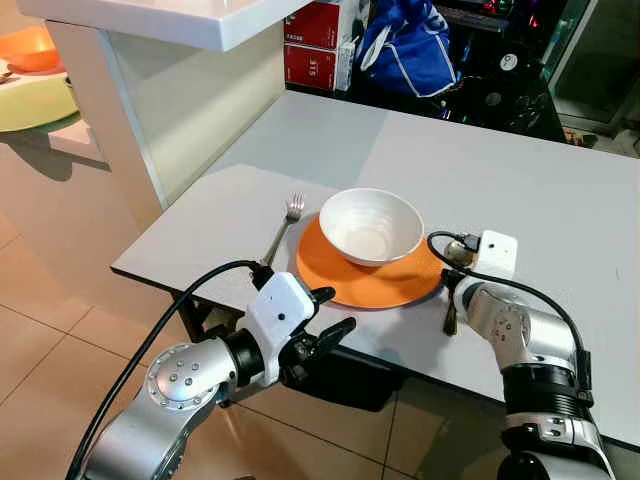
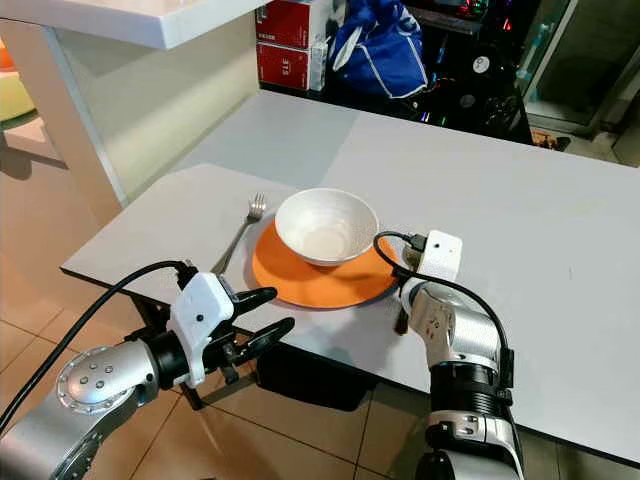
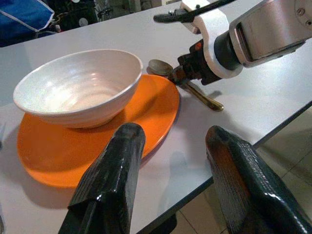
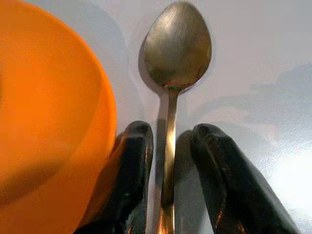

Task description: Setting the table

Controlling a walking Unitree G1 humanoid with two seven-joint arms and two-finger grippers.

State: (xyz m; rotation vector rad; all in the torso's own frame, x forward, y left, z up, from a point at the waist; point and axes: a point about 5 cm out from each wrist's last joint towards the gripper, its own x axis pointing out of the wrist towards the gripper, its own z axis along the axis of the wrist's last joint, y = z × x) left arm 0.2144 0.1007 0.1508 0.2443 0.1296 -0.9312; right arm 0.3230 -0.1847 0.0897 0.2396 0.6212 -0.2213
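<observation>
The right gripper point(image 4: 168, 165) straddles the spoon point(image 4: 176, 53), fingers parted on either side of its handle, just beside the orange plate point(image 1: 345, 275). The white bowl point(image 1: 370, 225) sits on the plate; the fork point(image 1: 283, 228) lies opposite. The left gripper point(image 3: 178, 185) hovers open at the table point(image 1: 560, 200) edge.

Left end effector point(image 1: 322, 318) — fingers spread wide, arm extended forward. Right end effector point(image 4: 168, 175) — fingers slightly parted, wrist bent down.

Glossy white ceramic bowl point(image 1: 370, 226), smooth orange plate point(image 1: 366, 273), dull brassy metal spoon point(image 4: 176, 58), shiny steel fork point(image 1: 283, 232), matt grey tabletop point(image 1: 540, 230)
</observation>
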